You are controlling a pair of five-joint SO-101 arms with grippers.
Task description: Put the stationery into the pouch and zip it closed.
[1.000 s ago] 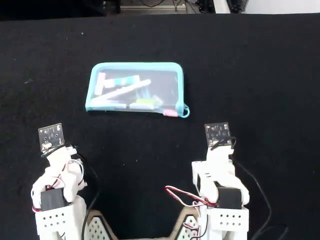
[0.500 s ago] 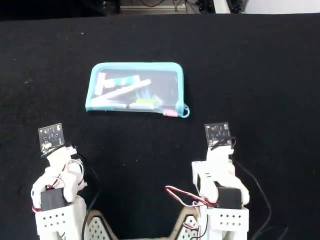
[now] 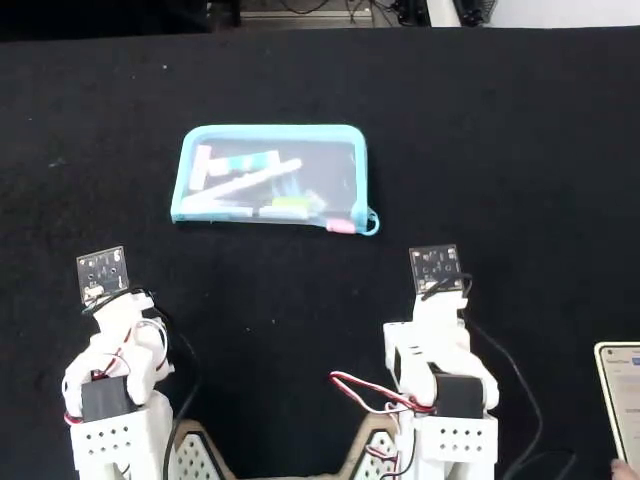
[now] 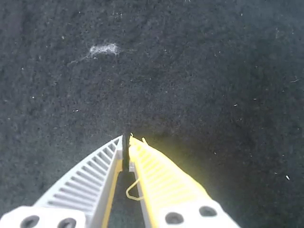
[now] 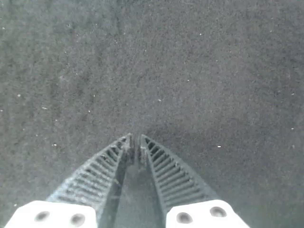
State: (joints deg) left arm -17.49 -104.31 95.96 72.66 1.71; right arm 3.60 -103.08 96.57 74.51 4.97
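The blue-edged pouch (image 3: 268,131) lay flat on the black desk (image 3: 500,150), well ahead of both arms and nearer the left one; the stationery (image 3: 245,182) showed inside it through the clear face; a pink zip pull (image 3: 340,227) sat at its near right corner; the left hand (image 4: 127,142) was pressed together on nothing, low over bare cloth; the right hand (image 5: 135,142) was likewise pressed together and held nothing, well apart from the pouch.

Well out to the side of the right pincer (image 5: 135,141), a white-rimmed slab (image 3: 622,398) is cut off by the picture's edge, its kind unclear.
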